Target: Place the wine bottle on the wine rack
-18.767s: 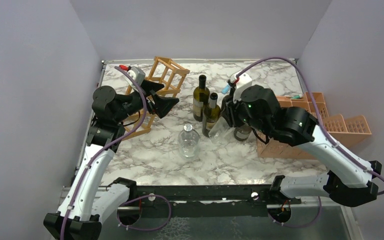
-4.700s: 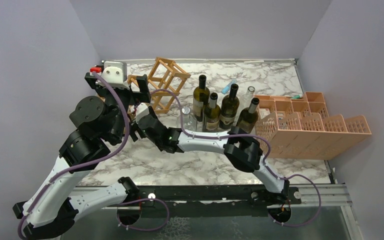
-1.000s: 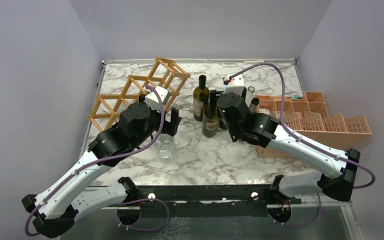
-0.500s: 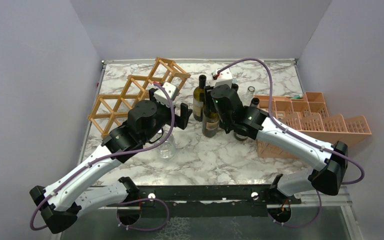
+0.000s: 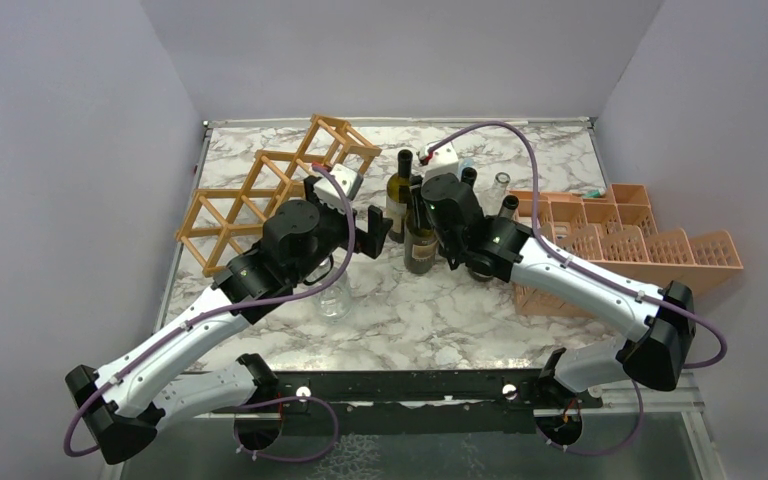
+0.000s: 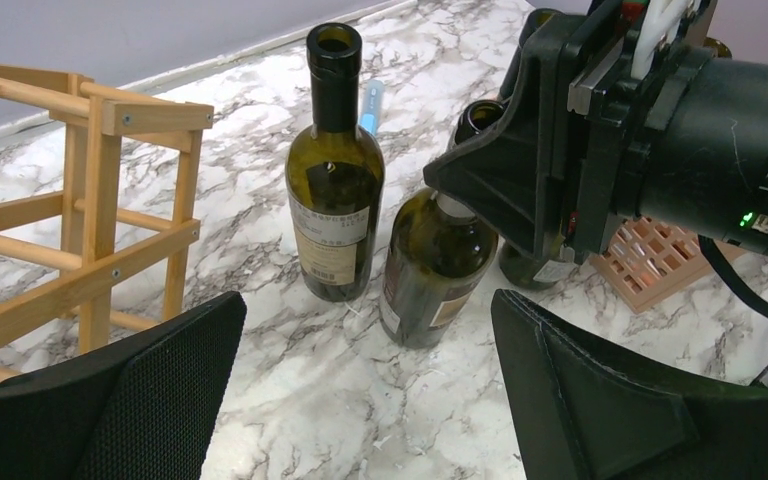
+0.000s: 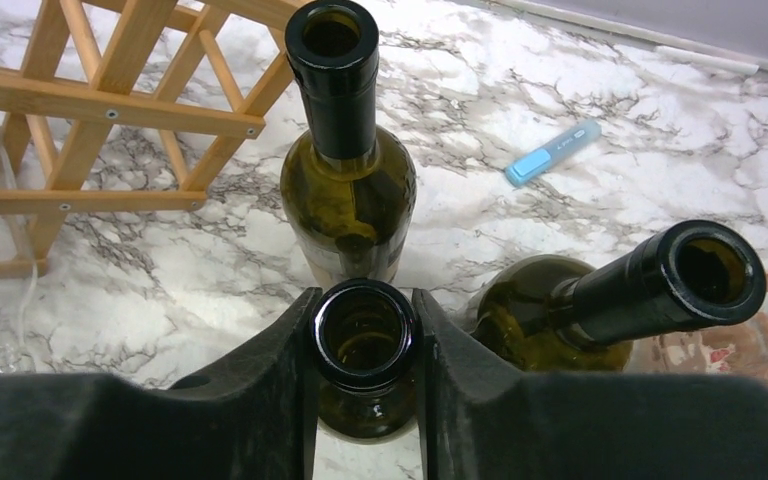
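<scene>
The right tool (image 7: 365,332) pinches the neck of the wine bottle (image 6: 428,265), which stands on the marble counter (image 5: 430,312) just beside another bottle (image 6: 335,215). The left tool (image 6: 368,300) hovers spread wide, facing it. The wine rack (image 5: 250,195) lies apart, at the left.

Wine rack (image 5: 258,190) now stretched long along table's left rear, no longer bunched upright by left arm. Clear glass bottle (image 5: 332,298) sits further front-left than at start. Right gripper (image 5: 422,203) shifted left over last second; fingers now pressed on neck of wine bottle (image 5: 421,248). Left gripper (image 5: 378,230) moved right, away from clear glass bottle, jaws wide, now just beside dark bottles.
</scene>
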Robot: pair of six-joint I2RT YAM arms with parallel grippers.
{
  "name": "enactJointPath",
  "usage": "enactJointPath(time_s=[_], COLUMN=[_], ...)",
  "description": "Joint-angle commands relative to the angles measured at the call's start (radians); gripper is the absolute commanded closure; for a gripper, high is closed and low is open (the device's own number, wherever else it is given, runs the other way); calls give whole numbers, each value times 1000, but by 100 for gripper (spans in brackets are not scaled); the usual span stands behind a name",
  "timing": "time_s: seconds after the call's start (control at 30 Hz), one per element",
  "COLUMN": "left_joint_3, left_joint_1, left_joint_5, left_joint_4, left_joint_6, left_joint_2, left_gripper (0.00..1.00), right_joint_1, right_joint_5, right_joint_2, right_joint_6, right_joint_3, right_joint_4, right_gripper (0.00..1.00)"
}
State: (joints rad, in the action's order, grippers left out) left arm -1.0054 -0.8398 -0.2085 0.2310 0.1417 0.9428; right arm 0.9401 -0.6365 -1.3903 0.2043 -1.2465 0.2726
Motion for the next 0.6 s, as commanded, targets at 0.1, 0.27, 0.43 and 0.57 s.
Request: enactJointPath(time_s=[0.1,0.27,0.43,0.57], left_joint_3=[28,46,58,76], left_joint_1=[-2,-3,-2,-2], left_joint_5=[52,76,102,182], left_joint_4=[-37,-85,-119,-184], left_joint_6=[3,-14,19,-2], left_joint_2=[3,12,29,38], left_gripper=[1,1,1,2], right_joint_1=[-10,-9,-9,-9], right_joint_5=[41,153,246,298], right_joint_2=[35,106,173,198], right_joint_6=[-57,-101,-121,-120], right_joint_3=[-3,-31,-69,-109], right_joint_4=[-33,-38,-26,-3], right_gripper=[86,99,99,99])
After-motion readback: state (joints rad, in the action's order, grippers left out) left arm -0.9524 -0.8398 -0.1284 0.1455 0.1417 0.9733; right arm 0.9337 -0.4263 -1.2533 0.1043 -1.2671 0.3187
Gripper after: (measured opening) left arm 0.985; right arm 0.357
